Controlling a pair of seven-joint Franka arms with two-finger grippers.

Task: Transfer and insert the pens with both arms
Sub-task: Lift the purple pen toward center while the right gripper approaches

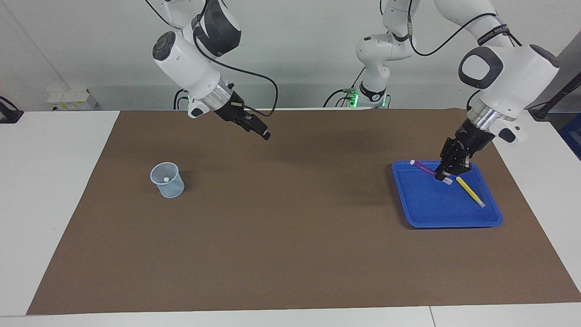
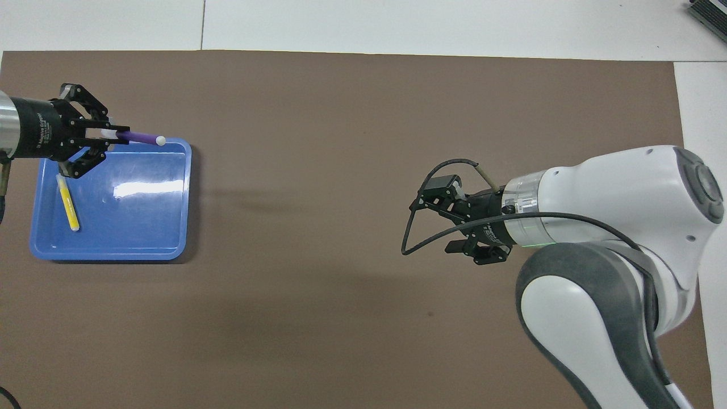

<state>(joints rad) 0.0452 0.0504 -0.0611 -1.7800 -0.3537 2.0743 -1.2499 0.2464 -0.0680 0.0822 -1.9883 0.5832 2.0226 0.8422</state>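
Left gripper [image 1: 447, 175] clenched on purple pen [image 1: 424, 168] high above blue tray [image 1: 454, 218], yellow pen [image 1: 470, 192] at its 4 o'clock; right gripper [image 2: 434, 218] waits spread over mat.

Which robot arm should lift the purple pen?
The left arm. Its tool is already high above the blue tray, fingers around the purple pen. The right tool hangs over bare mat.

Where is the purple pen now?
The purple pen is in the left gripper, high above the blue tray and the yellow pen.
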